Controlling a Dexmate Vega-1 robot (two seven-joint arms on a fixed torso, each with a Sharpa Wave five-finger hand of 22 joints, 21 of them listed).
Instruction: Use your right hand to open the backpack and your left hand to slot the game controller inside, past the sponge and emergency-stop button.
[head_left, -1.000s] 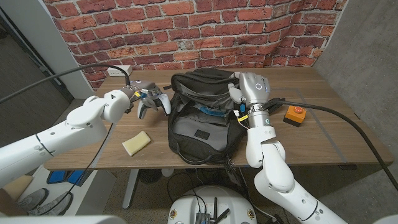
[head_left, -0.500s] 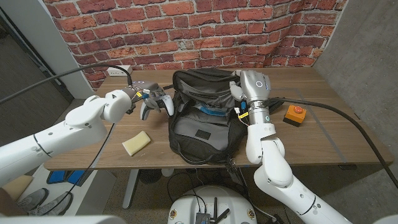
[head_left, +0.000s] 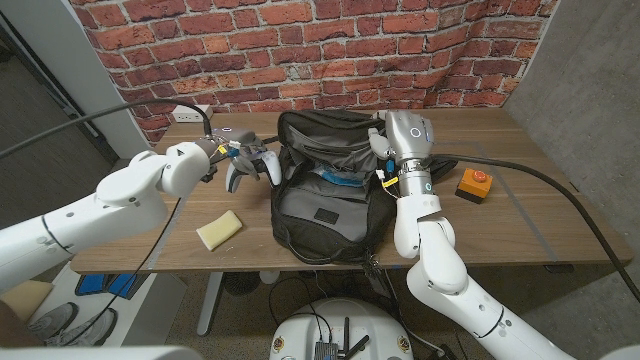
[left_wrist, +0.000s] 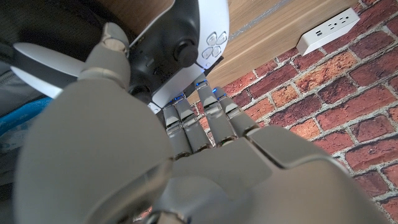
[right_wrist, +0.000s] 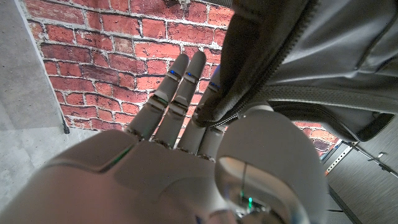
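The wooden table is carrying a dark backpack, which is lying open at the middle with its mouth gaping. The right robot hand is pinching the backpack's zippered rim and holding it up. The left robot hand is gripping the white game controller just beside the backpack's left edge, above the table. The yellow sponge is lying near the front-left, and the orange emergency-stop button is sitting right of the backpack.
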